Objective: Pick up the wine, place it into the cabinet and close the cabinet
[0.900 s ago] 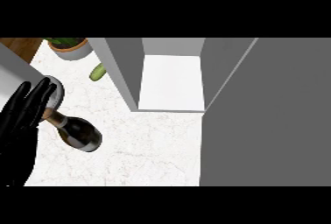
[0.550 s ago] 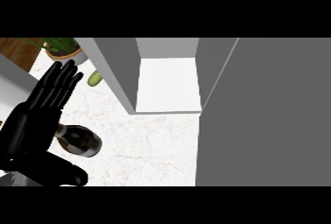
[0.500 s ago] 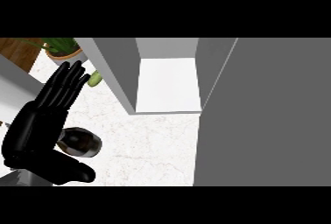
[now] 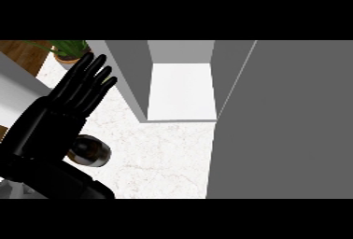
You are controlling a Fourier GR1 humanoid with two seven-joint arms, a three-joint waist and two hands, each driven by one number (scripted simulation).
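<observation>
Nearest, the wine [image 4: 89,150] is seen end-on as a dark, glossy round shape on the white marbled counter [image 4: 162,158], partly covered by the left hand [image 4: 59,119]. That matte black hand is held flat above it, fingers straight and together, gripping nothing. Beyond, the grey cabinet [image 4: 180,88] stands open, smooth white inside. A potted plant [image 4: 67,50] is noted farthest left.

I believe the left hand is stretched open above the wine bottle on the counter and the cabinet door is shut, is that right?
Not quite: in the head view the cabinet stands open, its white shelf bare and its door swung out. The rest holds: the left hand is stretched open above the wine bottle on the counter.
</observation>
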